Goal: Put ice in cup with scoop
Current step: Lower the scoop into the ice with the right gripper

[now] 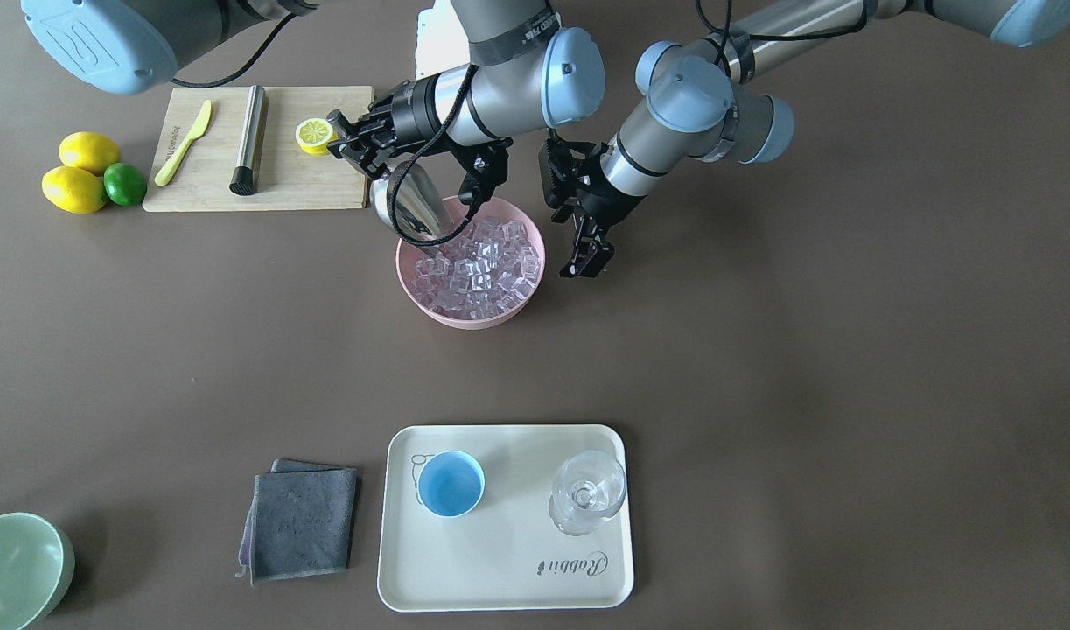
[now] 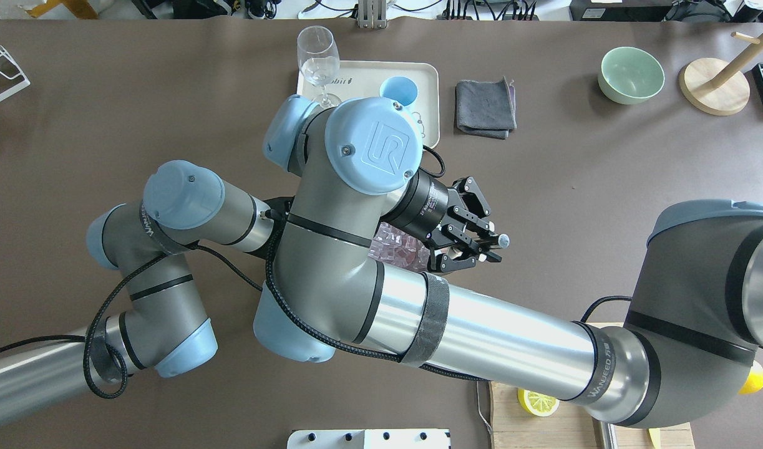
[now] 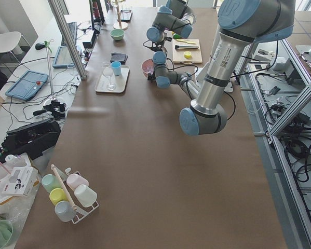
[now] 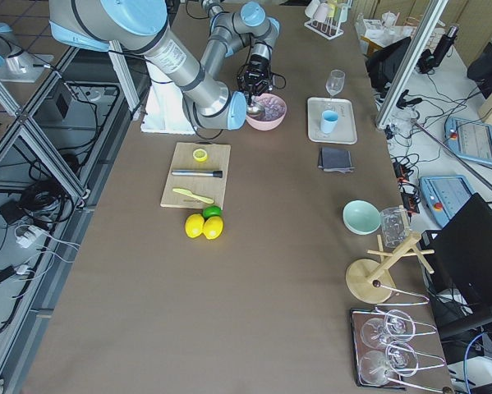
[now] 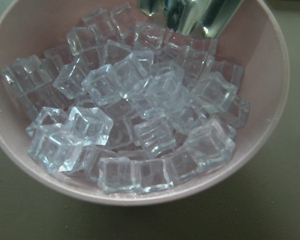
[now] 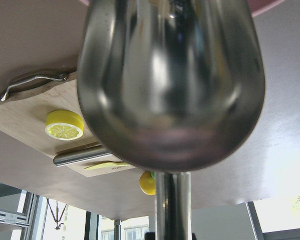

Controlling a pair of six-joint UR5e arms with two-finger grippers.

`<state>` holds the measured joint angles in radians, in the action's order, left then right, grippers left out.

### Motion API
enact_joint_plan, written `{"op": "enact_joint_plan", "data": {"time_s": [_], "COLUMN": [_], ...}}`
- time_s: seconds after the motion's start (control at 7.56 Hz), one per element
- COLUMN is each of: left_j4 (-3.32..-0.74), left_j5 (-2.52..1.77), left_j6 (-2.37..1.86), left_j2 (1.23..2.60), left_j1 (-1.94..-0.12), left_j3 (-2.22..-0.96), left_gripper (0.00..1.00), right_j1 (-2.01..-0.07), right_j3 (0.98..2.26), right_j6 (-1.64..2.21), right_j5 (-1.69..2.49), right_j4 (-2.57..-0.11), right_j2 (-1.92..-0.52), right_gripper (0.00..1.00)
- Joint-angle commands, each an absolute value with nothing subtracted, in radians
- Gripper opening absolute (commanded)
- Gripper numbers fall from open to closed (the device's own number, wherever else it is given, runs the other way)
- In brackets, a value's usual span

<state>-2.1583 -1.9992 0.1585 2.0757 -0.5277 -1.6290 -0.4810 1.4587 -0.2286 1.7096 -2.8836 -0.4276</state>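
Scooping: scoop clamped in rt gripper jaws, tip in bowl's ice; lft gripper jaws apart, empty. Next: lift level twd cup.

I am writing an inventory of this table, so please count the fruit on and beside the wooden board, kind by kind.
Whole lemons: 2
Lime: 1
Lemon half, on the board: 1
Total: 4
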Motion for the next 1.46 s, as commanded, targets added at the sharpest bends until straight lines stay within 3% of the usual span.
{"op": "enact_joint_plan", "data": {"time_s": [0.0,0.66,0.93,1.32], "left_j4": [-2.158,-2.169,-2.169,-2.169], "left_j5": [-2.000,-2.000,-2.000,-2.000], "left_j6": [0.158,0.158,0.158,0.158], "left_j2": [2.069,2.033,2.034,2.040], "left_j1": [-0.528,-0.540,-0.537,-0.534], "left_j3": [-1.631,-1.651,-1.649,-1.646], "left_gripper": [0.98,0.98,0.98,0.98], "right_j1": [-0.474,-0.469,-0.469,-0.469], "right_j3": [1.408,1.399,1.535,1.618], "right_j6": [-0.227,-0.225,-0.225,-0.227], "right_j5": [1.709,1.709,1.709,1.701], "right_j4": [-2.823,-2.663,-2.620,-2.582], "right_j2": [-0.428,-0.472,-0.568,-0.633], "right_gripper": [0.00,0.00,0.00,0.00]}}
